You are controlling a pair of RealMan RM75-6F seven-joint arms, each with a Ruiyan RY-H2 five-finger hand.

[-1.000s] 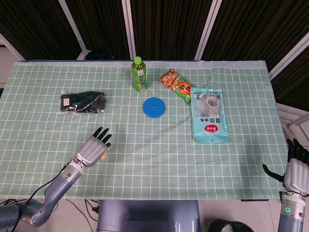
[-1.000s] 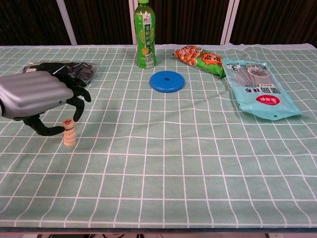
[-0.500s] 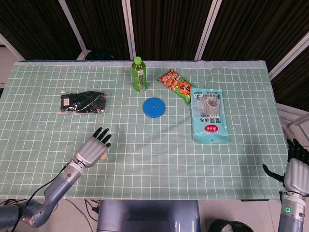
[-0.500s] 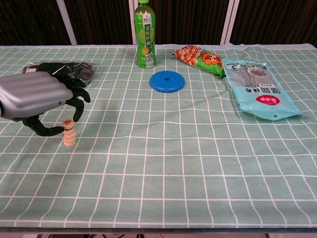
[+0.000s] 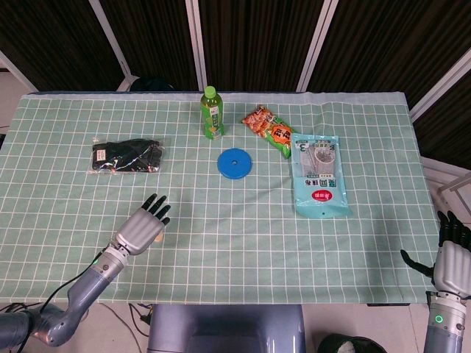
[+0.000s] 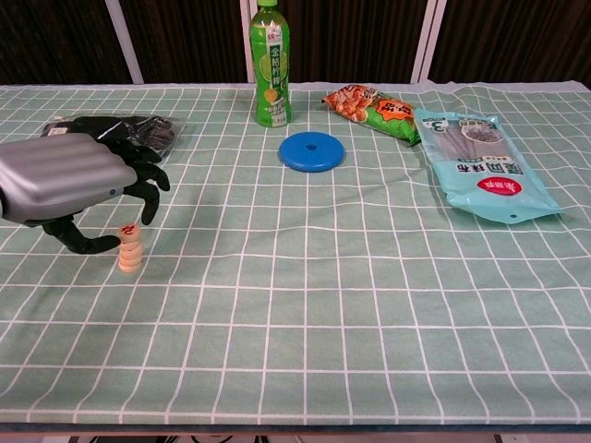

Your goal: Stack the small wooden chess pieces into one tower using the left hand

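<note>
Tower of chess pieces (image 6: 130,251) upright on the green checked surface (image 6: 332,305), near edge, left side. Left hand (image 6: 69,185) just beside it, fingers curled loosely around the top piece; contact cannot be told. Right hand (image 5: 449,261) off the surface's right corner, fingers spread, holding nothing. Farther back: blue disc (image 6: 311,151), black packet (image 6: 129,130), pale-blue pouch (image 6: 482,164), snack bag (image 6: 374,110), green bottle (image 6: 271,65).
</note>
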